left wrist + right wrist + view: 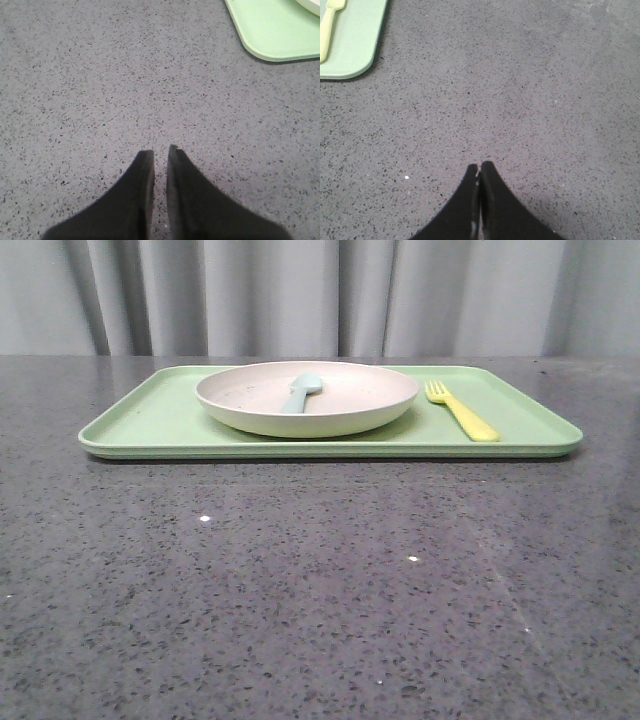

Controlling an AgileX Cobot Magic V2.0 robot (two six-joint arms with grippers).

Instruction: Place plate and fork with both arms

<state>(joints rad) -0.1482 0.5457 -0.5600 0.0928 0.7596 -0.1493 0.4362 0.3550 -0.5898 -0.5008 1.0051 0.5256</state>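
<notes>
The cream-white plate (345, 408) rests on the left-middle of a light-green tray (140, 422), with a pale blue spoon (302, 392) lying in it. The yellow fork (462, 412) lies flat on the tray to the right of the plate, tines pointing away. Neither gripper shows in the front view. My left gripper (161, 150) hovers over bare table short of the tray's corner (275, 35), jaws only a thin slit apart and empty. The plate's edge (312, 4) just shows there. My right gripper (479, 166) is shut and empty, well away from the fork (329, 25).
The tray (355, 47) sits at the far side of a dark speckled stone table (320, 590). A grey curtain (320, 290) hangs behind the table. Both grippers are over bare tabletop on the near side of the tray.
</notes>
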